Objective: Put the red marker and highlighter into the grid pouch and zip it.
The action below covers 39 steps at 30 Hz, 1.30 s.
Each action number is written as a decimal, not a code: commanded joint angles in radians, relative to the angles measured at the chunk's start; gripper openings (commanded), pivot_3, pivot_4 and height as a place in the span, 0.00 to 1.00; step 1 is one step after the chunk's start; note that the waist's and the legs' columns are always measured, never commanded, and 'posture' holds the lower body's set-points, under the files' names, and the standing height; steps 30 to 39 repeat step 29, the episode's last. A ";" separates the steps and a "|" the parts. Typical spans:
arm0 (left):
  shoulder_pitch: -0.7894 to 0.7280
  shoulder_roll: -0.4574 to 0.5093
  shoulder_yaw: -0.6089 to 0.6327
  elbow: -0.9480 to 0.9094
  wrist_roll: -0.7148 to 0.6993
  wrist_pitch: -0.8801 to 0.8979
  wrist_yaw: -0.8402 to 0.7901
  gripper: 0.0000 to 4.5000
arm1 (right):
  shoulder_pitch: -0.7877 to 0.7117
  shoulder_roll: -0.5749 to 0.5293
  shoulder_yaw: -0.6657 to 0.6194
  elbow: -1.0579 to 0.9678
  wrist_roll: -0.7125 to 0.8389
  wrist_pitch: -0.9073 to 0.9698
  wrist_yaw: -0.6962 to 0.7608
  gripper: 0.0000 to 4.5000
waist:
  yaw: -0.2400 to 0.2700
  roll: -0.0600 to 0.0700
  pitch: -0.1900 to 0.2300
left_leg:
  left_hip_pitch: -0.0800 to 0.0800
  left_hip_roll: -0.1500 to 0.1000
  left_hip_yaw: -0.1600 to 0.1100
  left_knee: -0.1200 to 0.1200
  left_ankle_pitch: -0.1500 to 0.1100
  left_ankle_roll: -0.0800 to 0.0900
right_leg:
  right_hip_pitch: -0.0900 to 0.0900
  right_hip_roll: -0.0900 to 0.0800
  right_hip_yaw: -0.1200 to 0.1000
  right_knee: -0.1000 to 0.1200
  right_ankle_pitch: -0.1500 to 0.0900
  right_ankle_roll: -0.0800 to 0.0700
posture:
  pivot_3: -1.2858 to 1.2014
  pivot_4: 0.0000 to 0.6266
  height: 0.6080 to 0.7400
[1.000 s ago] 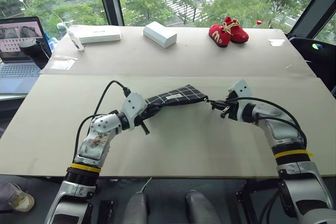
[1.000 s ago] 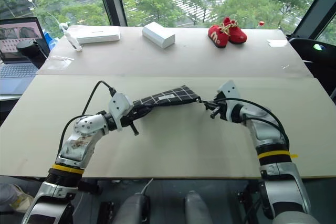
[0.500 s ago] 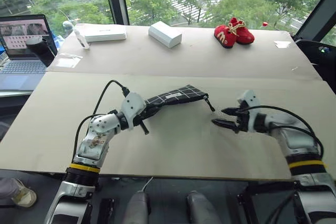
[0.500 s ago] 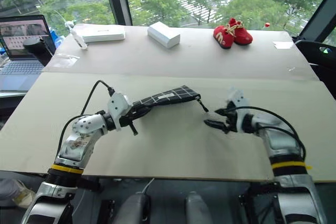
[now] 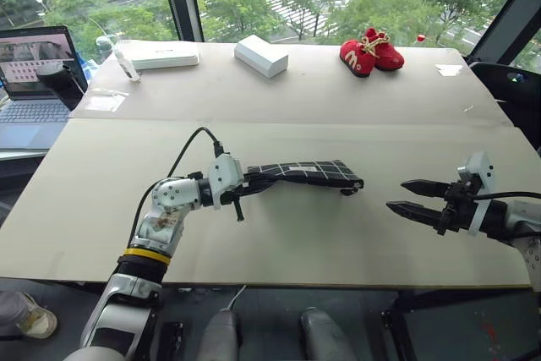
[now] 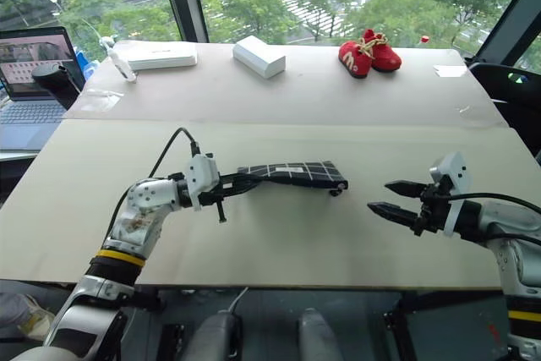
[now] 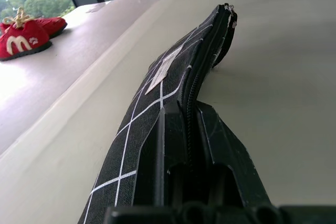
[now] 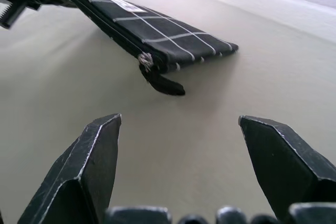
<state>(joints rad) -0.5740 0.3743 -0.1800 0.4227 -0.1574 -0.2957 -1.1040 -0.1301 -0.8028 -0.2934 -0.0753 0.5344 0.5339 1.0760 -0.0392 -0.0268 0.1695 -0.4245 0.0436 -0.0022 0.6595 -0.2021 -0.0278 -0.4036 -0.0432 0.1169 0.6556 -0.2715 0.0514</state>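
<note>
The grid pouch (image 5: 308, 172), black with white lines and a small white label, stretches level just over the table's middle, zipper edge toward me. My left gripper (image 5: 245, 184) is shut on its left end; in the left wrist view the pouch (image 7: 157, 77) runs away between the fingers (image 7: 223, 140) with the zipper drawn shut. The black pull cord (image 8: 163, 85) hangs at the pouch's right end. My right gripper (image 5: 404, 197) is open and empty, well to the right of the pouch and pointing at it. The red marker and the highlighter are hidden from view.
Red baby shoes (image 5: 370, 50), a white box (image 5: 259, 55) and a long flat white box (image 5: 156, 55) lie along the far side of the table. A laptop (image 5: 30, 82) stands at the far left. The table's front edge (image 5: 279, 283) runs just below both arms.
My right gripper has let go of the pull cord, opened and drawn back to the right. My left gripper has turned, and the pouch now lies lower and level.
</note>
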 commanded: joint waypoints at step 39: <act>0.367 0.133 0.498 -0.590 -0.444 0.916 0.431 0.80 | -0.122 0.063 0.025 0.238 -0.049 -0.106 -0.067 0.90 | 0.006 0.000 0.000 | 0.001 0.001 0.000 0.001 0.000 0.000 | 0.000 0.000 -0.001 0.001 0.000 0.000 | 0.52 0.24 0.92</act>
